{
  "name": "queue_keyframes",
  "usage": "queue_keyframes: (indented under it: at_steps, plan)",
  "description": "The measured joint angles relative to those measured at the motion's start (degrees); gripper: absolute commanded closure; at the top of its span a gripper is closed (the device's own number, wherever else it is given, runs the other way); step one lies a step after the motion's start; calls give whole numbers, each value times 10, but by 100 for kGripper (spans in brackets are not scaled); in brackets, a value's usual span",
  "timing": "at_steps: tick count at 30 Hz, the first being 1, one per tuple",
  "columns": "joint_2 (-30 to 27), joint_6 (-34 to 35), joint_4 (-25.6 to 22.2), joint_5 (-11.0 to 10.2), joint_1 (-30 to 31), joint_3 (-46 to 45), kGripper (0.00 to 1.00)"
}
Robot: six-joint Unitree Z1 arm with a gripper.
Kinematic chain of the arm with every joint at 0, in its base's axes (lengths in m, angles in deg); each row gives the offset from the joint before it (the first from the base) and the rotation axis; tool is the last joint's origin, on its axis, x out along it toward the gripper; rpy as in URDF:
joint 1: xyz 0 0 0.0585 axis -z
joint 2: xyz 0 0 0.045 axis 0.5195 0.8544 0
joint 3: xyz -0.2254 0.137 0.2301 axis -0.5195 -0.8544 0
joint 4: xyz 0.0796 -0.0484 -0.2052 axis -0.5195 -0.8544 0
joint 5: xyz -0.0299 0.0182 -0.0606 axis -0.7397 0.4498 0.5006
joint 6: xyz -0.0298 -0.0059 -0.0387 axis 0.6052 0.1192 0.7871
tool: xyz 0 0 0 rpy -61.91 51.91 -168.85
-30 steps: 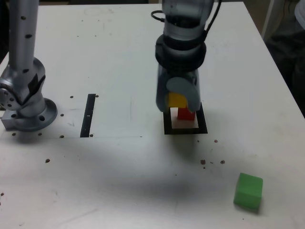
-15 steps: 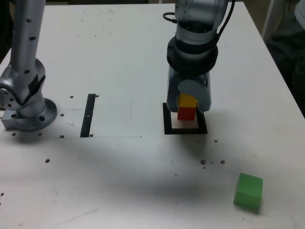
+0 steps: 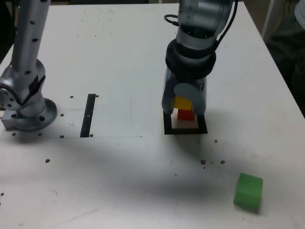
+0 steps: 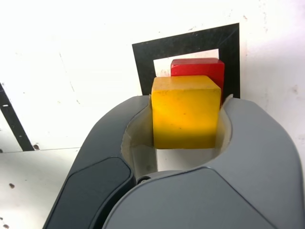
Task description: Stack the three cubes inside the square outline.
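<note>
The small solid yellow cube [image 4: 186, 112] sits on the small solid red cube [image 4: 202, 70] inside the thick black square outline [image 3: 168, 125]. The grey gripper [image 4: 187, 143] brackets the yellow cube, jaws narrowly spread; contact cannot be confirmed. The slightly larger green cube [image 3: 248, 191] lies well apart on the white table [image 3: 119, 57].

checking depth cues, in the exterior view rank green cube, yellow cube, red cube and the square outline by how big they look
1. square outline, widest
2. green cube, though it sits nearest the camera, which inflates it
3. yellow cube and red cube: look alike, both partly hidden by the gripper, so unranked
</note>
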Motion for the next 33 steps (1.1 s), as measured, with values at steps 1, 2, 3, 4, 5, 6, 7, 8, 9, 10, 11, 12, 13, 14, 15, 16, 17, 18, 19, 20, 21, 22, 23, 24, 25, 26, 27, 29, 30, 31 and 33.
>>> queue_keyframes:
  at_steps: [1, 2, 3, 4, 5, 6, 7, 8, 9, 10, 11, 12, 13, 14, 15, 16, 17, 18, 19, 20, 21, 22, 23, 24, 25, 26, 27, 29, 30, 31, 33]
  plan:
    - [2, -2, 0, 0, 0, 2, 6]
    - [3, -3, -1, 0, 0, 3, 3]
    - [3, -4, -2, 0, 0, 4, 2]
    - [3, -4, -3, 0, 0, 4, 1]
    - [3, -5, -4, 0, 0, 4, 1]
    - [3, -5, -5, -1, 0, 4, 1]
    - [3, -6, -5, -1, 0, 4, 1]
    - [3, -6, -6, -2, 0, 4, 1]
    - [3, -6, -7, -2, -1, 4, 1]
    - [3, -6, -9, -2, -1, 4, 1]
    - [3, -6, -11, -3, -1, 4, 1]
    - [3, -6, -14, -3, -2, 4, 1]
    - [3, -6, -18, -3, -2, 4, 1]
    - [2, -6, -23, -3, -2, 5, 1]
    - [1, -6, -30, -3, -2, 6, 1]
    - [-2, -6, -38, -3, -1, 9, 1]
    - [-6, -5, -48, -3, 2, 15, 1]
    - [-13, -4, -63, -3, 6, 26, 1]
    - [-19, -3, -79, -3, 13, 40, 1]
    - [-23, -2, -94, -3, 21, 55, 1]
    - [-23, -1, -112, -3, 32, 73, 1]
    - [-23, 0, -129, -3, 44, 91, 1]
    - [-20, 0, -148, -3, 56, 112, 1]
    - [-15, 0, -166, -1, 66, 130, 1]
    - [-8, 1, -181, 1, 75, 148, 0]
    - [0, 4, -193, 4, 85, 168, 0]
    - [7, 6, -196, 8, 95, 187, 0]
    - [17, 13, -196, 17, 113, 210, 0]
    - [21, 16, -197, 23, 123, 219, 0]
    - [29, 20, -197, 27, 132, 232, 0]
    - [52, 24, -200, 36, 150, 269, 0]
